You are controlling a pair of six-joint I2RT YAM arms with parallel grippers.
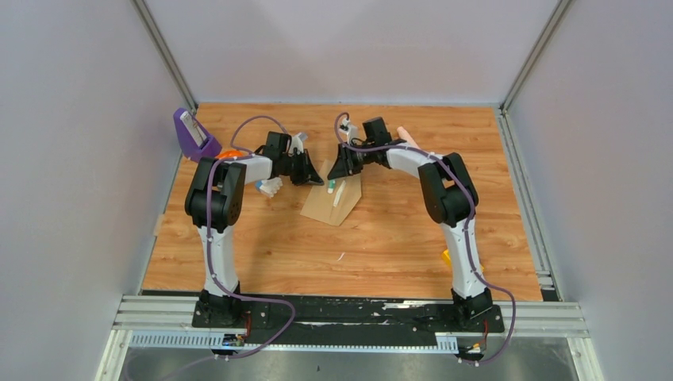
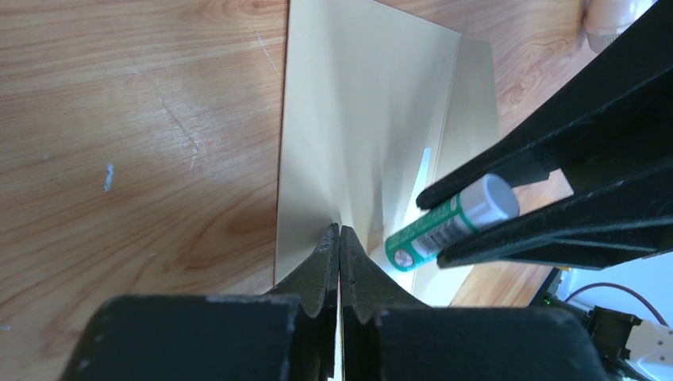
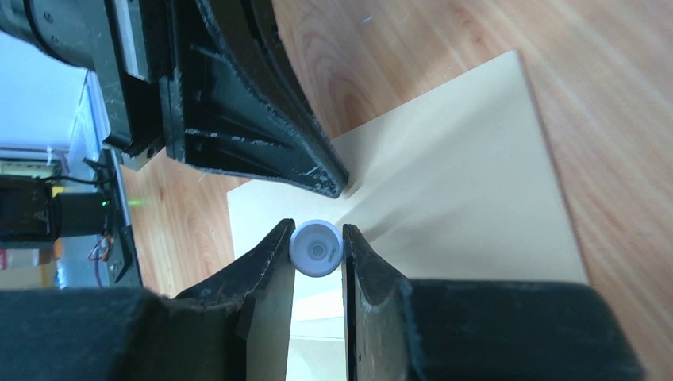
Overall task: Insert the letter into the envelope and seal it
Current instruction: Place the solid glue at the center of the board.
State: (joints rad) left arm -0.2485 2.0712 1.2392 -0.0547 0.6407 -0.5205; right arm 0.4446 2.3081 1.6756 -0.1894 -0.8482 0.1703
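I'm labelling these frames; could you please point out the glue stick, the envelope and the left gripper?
glue stick (image 2: 432, 230): left wrist view, green label on its body.
envelope (image 2: 357, 111): left wrist view, bare upper panel.
left gripper (image 2: 340, 232): left wrist view, between its closed fingertips.

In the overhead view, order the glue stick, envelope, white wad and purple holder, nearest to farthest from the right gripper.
1. glue stick, held in the right gripper.
2. envelope, just below it.
3. white wad, left of the envelope.
4. purple holder, far left.
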